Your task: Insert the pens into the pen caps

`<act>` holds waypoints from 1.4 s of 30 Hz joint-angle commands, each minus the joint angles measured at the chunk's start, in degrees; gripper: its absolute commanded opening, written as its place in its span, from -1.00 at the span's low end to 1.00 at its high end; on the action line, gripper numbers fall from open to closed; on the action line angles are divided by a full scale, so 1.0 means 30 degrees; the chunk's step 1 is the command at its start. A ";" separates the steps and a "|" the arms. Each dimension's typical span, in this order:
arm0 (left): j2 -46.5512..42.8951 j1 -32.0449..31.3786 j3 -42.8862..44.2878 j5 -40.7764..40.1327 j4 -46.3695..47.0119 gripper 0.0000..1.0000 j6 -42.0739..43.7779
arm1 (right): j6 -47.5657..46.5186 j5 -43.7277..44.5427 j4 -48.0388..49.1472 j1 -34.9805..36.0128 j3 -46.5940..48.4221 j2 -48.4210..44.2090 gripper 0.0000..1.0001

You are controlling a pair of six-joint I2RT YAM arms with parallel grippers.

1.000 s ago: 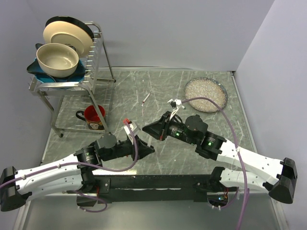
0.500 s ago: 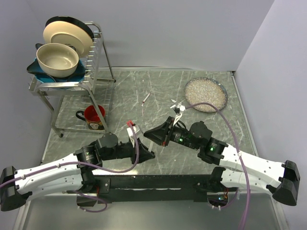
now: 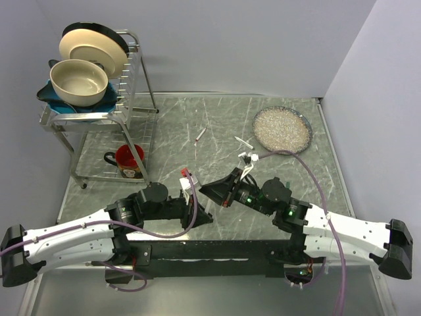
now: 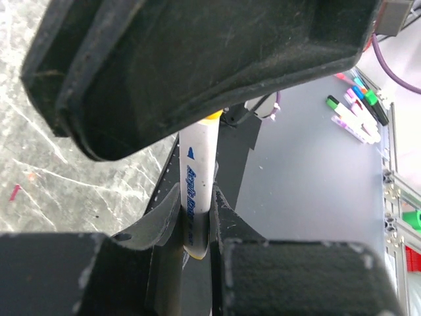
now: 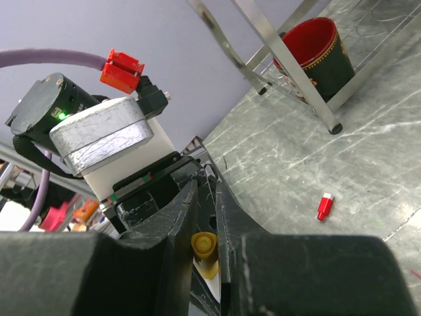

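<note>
- Between the fingers of the left pincer (image 4: 195,220), a white pen (image 4: 196,172) with blue print is grasped tight across its lower barrel.
- Directly over that pincer, the right pincer (image 5: 205,220) is clenched on a yellow cap (image 5: 204,249), and the cap sits at the pen's upper end, touching it.
- One over the other, the two pincers are held above the bench (image 5: 368,158).
- To the right of the right pincer's fingers in its wrist view, a red cap (image 5: 324,206) lies on the bench, with a red mug (image 5: 314,46) farther off.
- Beyond both pincers, one loose pen (image 3: 200,135) and another loose pen (image 3: 244,141) lie on the bench, well apart from either pincer.
</note>
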 commanded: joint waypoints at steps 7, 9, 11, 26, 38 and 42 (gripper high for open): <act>-0.1466 0.2057 0.2303 -0.3736 0.5999 -0.98 -0.1408 | 0.0589 -0.4632 -0.2410 0.3040 -0.2254 -0.0180 -1.00; -0.1351 0.2526 0.2274 -0.3063 0.6174 -0.98 -0.1757 | 0.0297 -0.5388 -0.2115 0.3361 -0.2255 0.0053 -1.00; -0.1292 0.2848 0.2303 -0.2448 0.6380 -0.98 -0.1877 | 0.0033 -0.5424 -0.2315 0.3772 -0.2109 0.0461 -1.00; -0.0794 0.4783 0.2448 -0.2181 0.5914 -0.98 -0.1965 | 0.3692 -0.0471 -0.4813 0.6906 -0.0231 0.3303 -1.00; -0.1116 0.6160 0.2069 0.0216 0.6145 -0.98 -0.2931 | 0.2404 -0.0535 -0.1408 0.7523 -0.0617 0.2429 -1.00; -0.1524 0.6160 0.1455 0.0542 0.6292 -0.98 -0.3020 | 0.2903 0.3561 -0.4125 0.7436 0.0701 0.0819 -0.96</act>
